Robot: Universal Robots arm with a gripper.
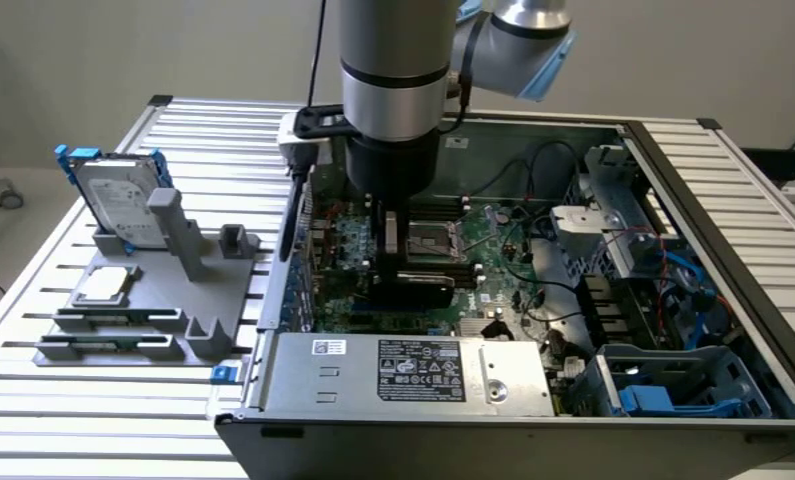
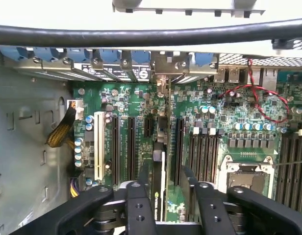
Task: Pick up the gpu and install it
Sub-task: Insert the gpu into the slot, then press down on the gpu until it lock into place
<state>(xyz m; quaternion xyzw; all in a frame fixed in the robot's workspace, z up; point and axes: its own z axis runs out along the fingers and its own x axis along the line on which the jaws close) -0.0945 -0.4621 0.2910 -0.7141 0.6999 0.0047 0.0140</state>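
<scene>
An open computer case (image 1: 504, 445) lies on its side on a slatted metal table (image 1: 210, 120), and my arm reaches straight down into it. My gripper (image 1: 411, 262) hangs low over the green motherboard (image 1: 504, 250), just beside the silver processor socket (image 1: 437, 238). My jaws are closing on the gpu (image 1: 413, 288), which shows in the exterior view as a dark block directly under me, close above the board. In the wrist view my gripper (image 2: 165, 172) has one black finger on each side of the gpu (image 2: 160, 196). The card stands on edge and runs away from me toward the row of rear brackets with blue latches (image 2: 112, 56). It sits among the long black expansion slots (image 2: 115, 147), with a white slot (image 2: 98, 144) further off to one side and the processor socket (image 2: 246, 178) on the other. Whether its lower edge is seated in a slot I cannot tell. A red wire (image 2: 259, 98) loops over the motherboard (image 2: 126, 95) near the rear ports, and a thick black cable (image 2: 141, 35) crosses in front of the camera. A grey power supply (image 1: 411, 372) fills the case's near corner. On the exterior view's left, outside the case, a grey holder (image 1: 170, 230) carries a blue-framed hard drive (image 1: 110, 200) standing upright and a square processor chip (image 1: 104, 285) lying flat
</scene>
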